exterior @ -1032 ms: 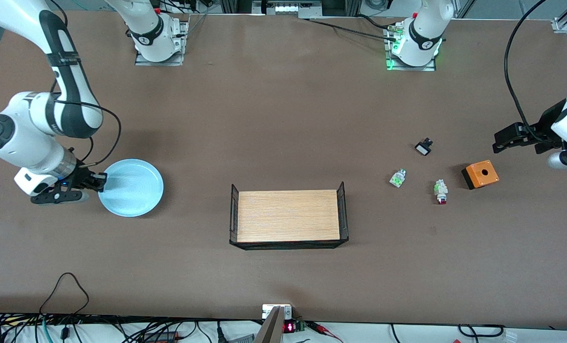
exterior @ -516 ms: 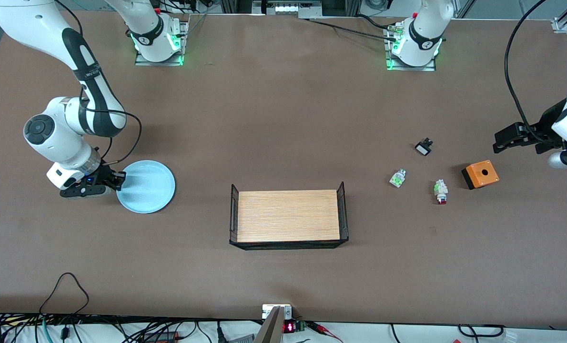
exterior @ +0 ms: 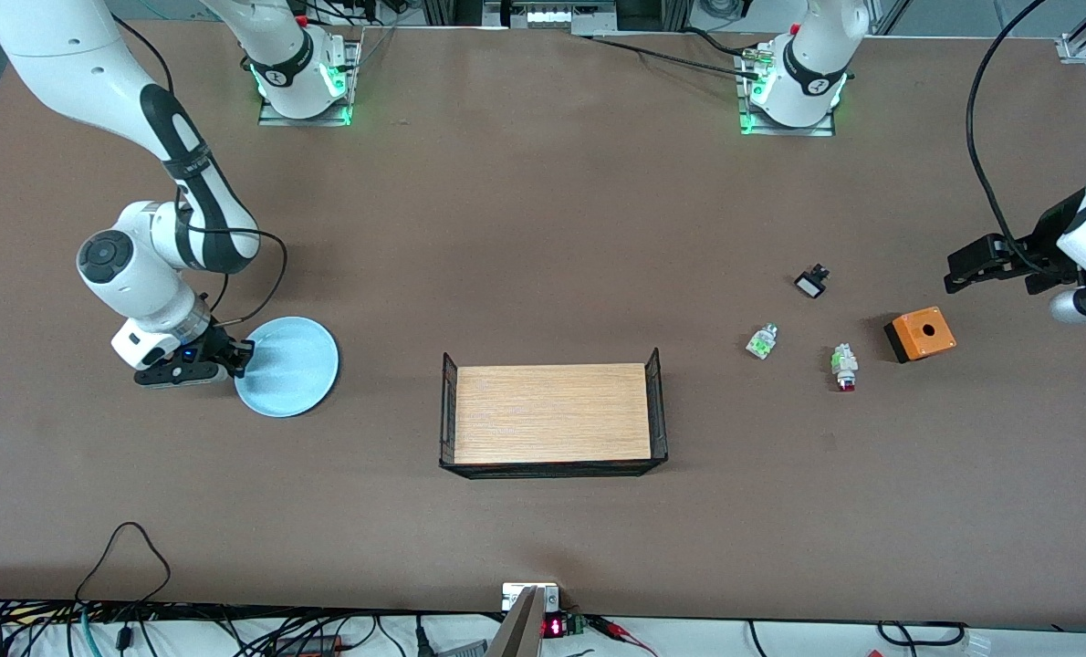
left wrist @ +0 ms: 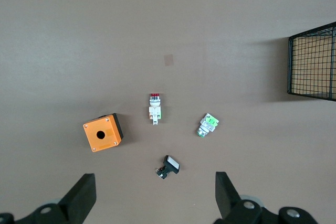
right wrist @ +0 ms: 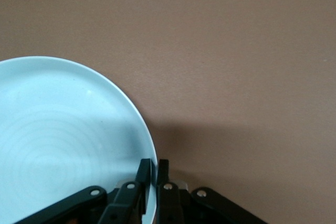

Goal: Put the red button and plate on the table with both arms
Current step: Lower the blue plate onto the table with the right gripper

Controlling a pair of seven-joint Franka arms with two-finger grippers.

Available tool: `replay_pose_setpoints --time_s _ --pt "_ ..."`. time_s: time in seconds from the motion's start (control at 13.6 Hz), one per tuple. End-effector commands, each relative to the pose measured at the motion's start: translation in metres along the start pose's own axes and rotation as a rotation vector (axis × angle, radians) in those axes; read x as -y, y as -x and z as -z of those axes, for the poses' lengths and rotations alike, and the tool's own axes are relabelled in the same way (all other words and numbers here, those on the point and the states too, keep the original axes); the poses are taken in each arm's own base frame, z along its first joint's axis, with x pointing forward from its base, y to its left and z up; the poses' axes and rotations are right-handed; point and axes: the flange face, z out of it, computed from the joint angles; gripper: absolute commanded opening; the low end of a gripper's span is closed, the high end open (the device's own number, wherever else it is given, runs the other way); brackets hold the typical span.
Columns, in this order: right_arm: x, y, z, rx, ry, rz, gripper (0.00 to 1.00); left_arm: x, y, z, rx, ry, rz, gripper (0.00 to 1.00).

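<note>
Front view: The right end effector point(exterior: 240, 358) sits at the right arm's end of the tabletop point(exterior: 543, 228), its fingers closed on the rim of the plate point(exterior: 289, 367). The plate appears tilted, with its gripped edge raised. The left end effector point(exterior: 963, 270) hangs over the left arm's end of the tabletop, where that arm waits. The red button point(exterior: 843, 368) lies on the tabletop near an orange box point(exterior: 919, 334), well apart from the plate. A green-capped part point(exterior: 761, 341) lies beside the red button toward the tray, and a black-and-white part point(exterior: 811, 281) lies farther from the front camera than both. A wooden tray point(exterior: 552, 415) with black wire ends stands between the plate and the button parts.

Left wrist view: The fingers of the left end effector point(left wrist: 155, 195) stand wide apart with nothing between them, a state the front view does not resolve. Below lie the red button point(left wrist: 155, 108), the orange box point(left wrist: 103, 132), the green-capped part point(left wrist: 208, 125) and the black-and-white part point(left wrist: 168, 166), each apart from the others. One wire end of the tray point(left wrist: 313, 61) shows at the frame edge.

Right wrist view: Only this view shows the grip closely. The two fingers point(right wrist: 143, 174) of the right end effector point(right wrist: 153, 170) stand one on each side of the plate point(right wrist: 63, 145) rim, clamping it. A shadow lies on the tabletop point(right wrist: 236, 51) beside the rim.
</note>
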Motion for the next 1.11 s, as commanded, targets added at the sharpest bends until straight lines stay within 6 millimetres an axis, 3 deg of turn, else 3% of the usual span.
replay_pose_setpoints --time_s 0.0,0.29,0.44,1.03 --pt "0.005 -0.008 0.001 -0.022 -0.007 0.029 0.32 -0.003 0.005 0.009 0.006 0.021 0.001 1.00" --pt "0.005 -0.009 0.003 -0.029 -0.004 0.034 0.68 -0.003 0.006 0.008 0.019 0.020 0.000 1.00" --pt "0.005 -0.012 0.004 -0.038 -0.001 0.038 1.00 -0.003 0.006 0.008 0.019 0.022 0.001 1.00" --pt "0.020 -0.016 0.010 -0.077 -0.003 0.051 1.00 -0.002 0.006 0.008 0.019 0.023 0.003 1.00"
